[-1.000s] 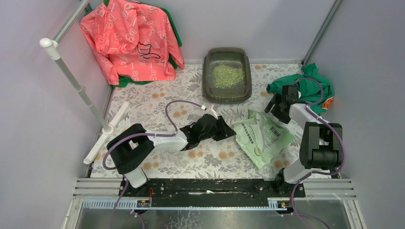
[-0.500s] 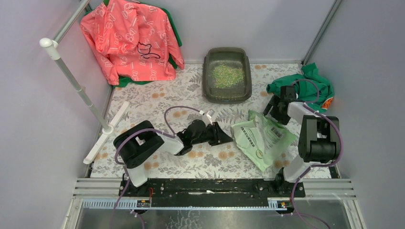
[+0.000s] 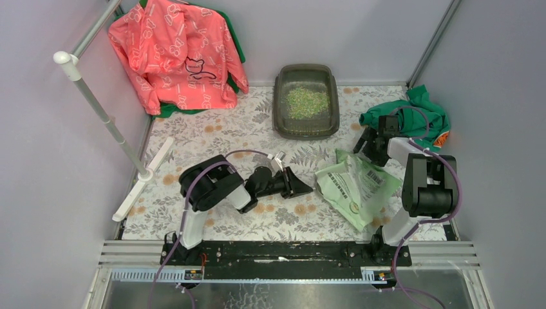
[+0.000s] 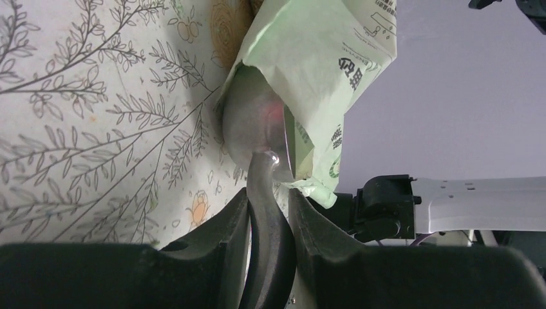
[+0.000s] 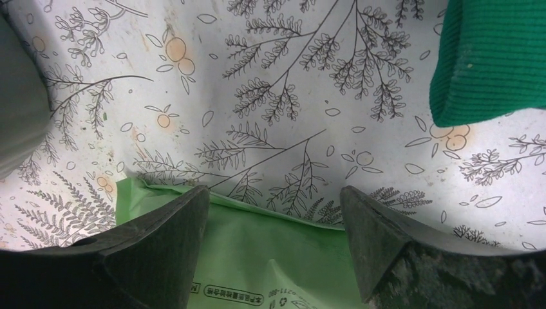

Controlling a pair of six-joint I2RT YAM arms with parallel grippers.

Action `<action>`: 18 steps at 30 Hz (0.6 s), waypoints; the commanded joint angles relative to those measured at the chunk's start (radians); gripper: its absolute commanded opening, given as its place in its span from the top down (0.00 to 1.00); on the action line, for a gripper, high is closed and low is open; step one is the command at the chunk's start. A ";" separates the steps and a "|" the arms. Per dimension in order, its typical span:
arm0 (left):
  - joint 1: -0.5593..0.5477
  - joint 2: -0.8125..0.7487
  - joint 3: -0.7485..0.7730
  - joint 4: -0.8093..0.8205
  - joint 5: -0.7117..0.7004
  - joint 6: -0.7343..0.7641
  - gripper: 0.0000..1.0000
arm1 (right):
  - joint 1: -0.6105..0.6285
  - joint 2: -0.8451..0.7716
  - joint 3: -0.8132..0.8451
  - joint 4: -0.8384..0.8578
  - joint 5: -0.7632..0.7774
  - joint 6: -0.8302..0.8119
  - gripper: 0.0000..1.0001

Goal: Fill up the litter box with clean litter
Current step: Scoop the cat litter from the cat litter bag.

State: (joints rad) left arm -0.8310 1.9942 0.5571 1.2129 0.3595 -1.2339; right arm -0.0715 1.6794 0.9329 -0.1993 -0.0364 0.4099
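The flowered worktop takes up the whole floor of the booth, with a pink jacket hung at its far left corner. The litter box stands against the back wall at the middle, well apart from both arms. A loose, speckled bed of clean litter lies inside it, thickest toward the far half. Nearer and to the right, a light green bag lies flat and crumpled on the worktop, its mouth turned to the left. A green cloth is bunched just beyond the bag, at the right wall. The left arm is folded tight, elbow raised close to its base and forearm stretched low to the right. The left pincer is clamped on the curved handle of a small grey scoop, whose bowl sits at the bag's mouth, partly under its flap. The right arm stands upright at the right edge and reaches away from its base. The right pincer hangs with its fingers spread wide over the bag's far edge, gripping nothing.
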 commanded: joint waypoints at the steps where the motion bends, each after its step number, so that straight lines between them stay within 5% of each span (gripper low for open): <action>1: -0.006 0.086 0.049 0.074 0.006 -0.043 1.00 | 0.014 0.009 -0.006 0.006 -0.039 0.014 0.19; 9: -0.045 0.021 0.081 -0.125 -0.147 -0.037 1.00 | 0.062 0.048 -0.019 0.034 -0.035 0.028 0.19; 18: -0.127 0.033 0.092 0.098 -0.269 -0.142 1.00 | 0.114 0.055 -0.047 0.067 -0.032 0.049 0.20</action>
State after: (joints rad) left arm -0.9314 2.0151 0.6220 1.1725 0.2043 -1.3338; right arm 0.0109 1.7031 0.9241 -0.0864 -0.0204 0.4194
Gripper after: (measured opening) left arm 0.322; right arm 0.807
